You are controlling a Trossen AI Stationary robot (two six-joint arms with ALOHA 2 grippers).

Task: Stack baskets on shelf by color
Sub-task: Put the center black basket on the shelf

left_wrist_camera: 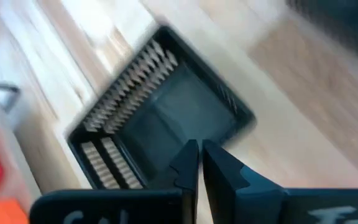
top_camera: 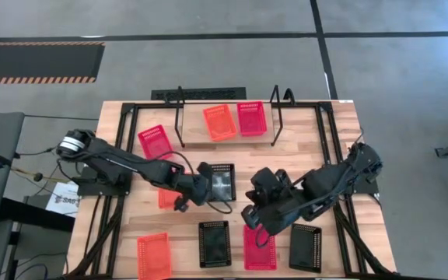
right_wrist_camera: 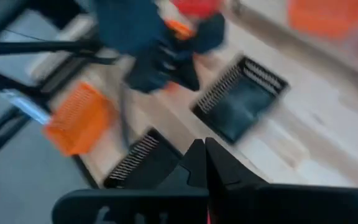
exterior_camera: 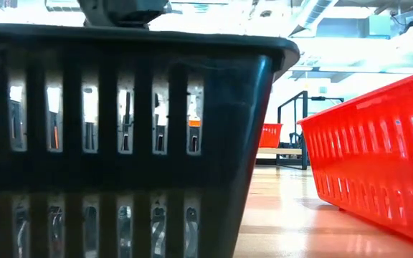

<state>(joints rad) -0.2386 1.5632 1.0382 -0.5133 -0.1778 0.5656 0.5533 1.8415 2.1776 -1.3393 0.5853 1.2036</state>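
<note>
Left gripper jaws closed, empty, beside black basket, right gripper jaws closed, empty, above red-pink basket, orange basket and another red-pink basket on shelf, black basket wall blocking low view.

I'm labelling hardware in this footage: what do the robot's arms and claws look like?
Both arms are dark, jointed, slim links. The left arm has a silver-white ring at its shoulder joint; black cable loops beside its wrist. The left claw and right claw each have two flat black tapering fingers on a wide black bar with pale lettering.
</note>
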